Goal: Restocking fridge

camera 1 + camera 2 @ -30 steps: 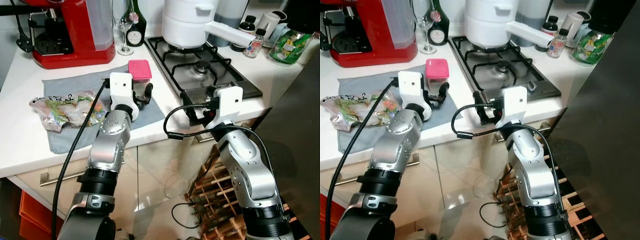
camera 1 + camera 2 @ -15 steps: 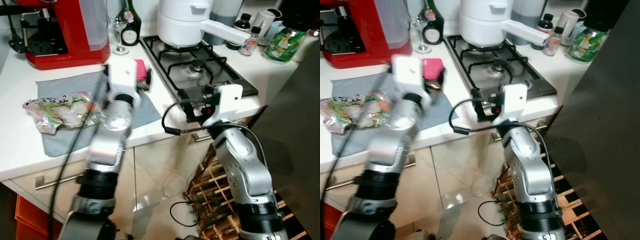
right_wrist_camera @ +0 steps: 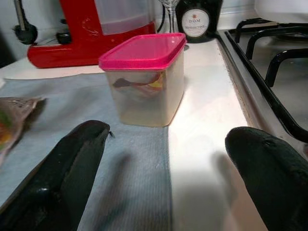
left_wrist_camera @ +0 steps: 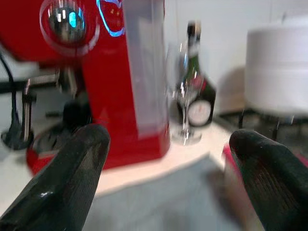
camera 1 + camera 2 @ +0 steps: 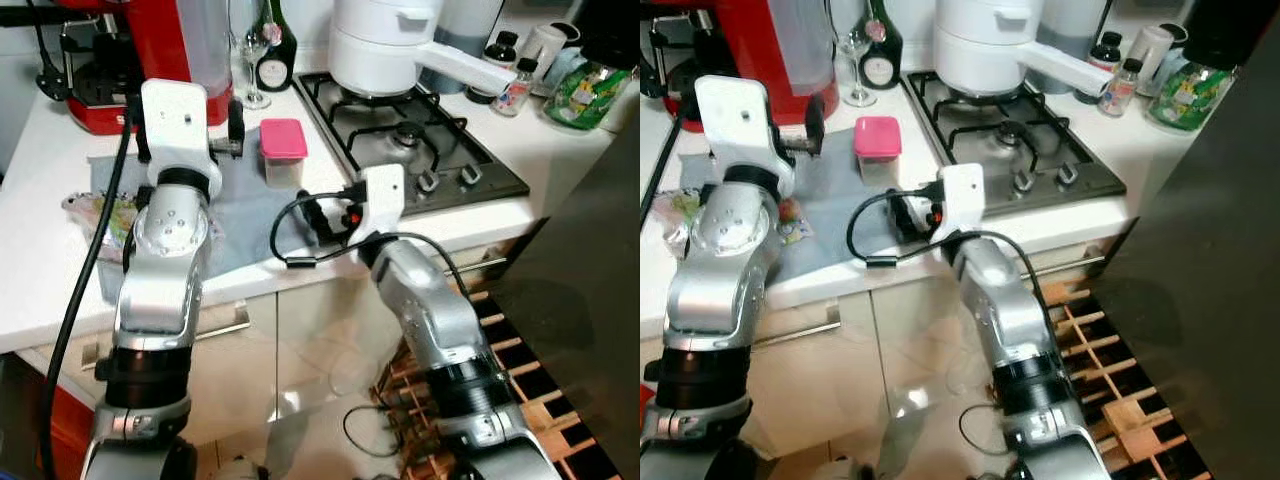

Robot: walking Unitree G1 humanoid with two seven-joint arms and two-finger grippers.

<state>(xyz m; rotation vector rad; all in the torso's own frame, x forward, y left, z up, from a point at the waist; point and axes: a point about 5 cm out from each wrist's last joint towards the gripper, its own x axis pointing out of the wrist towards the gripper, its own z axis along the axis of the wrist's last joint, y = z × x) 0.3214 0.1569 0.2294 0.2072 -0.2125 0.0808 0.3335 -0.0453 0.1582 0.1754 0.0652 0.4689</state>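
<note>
A clear container with a pink lid [image 5: 283,150] stands on a grey cloth [image 5: 245,205] on the worktop, beside the hob. My right gripper [image 3: 168,134] is open and low over the cloth's front edge, a short way in front of the container [image 3: 147,79] and pointing at it. It holds nothing. My left gripper [image 4: 168,139] is raised above the cloth's left part, open and empty, facing the red coffee machine [image 4: 96,72]. One of its black fingers [image 5: 235,120] shows beside the white wrist block. A bag of salad [image 5: 95,212] lies on the cloth, partly hidden behind my left arm.
At the back stand a wine glass [image 5: 250,60] and a dark bottle [image 5: 272,62]. A white pot [image 5: 385,45] sits on the gas hob [image 5: 420,140]. Small bottles [image 5: 515,85] and a green bag [image 5: 588,92] are at back right. A wine rack [image 5: 470,330] lies below, a dark panel [image 5: 600,300] to the right.
My left arm has lifted off the cloth and swung up and left. My right gripper has moved left from the hob's front edge to the cloth before the container. The camera shifted slightly.
</note>
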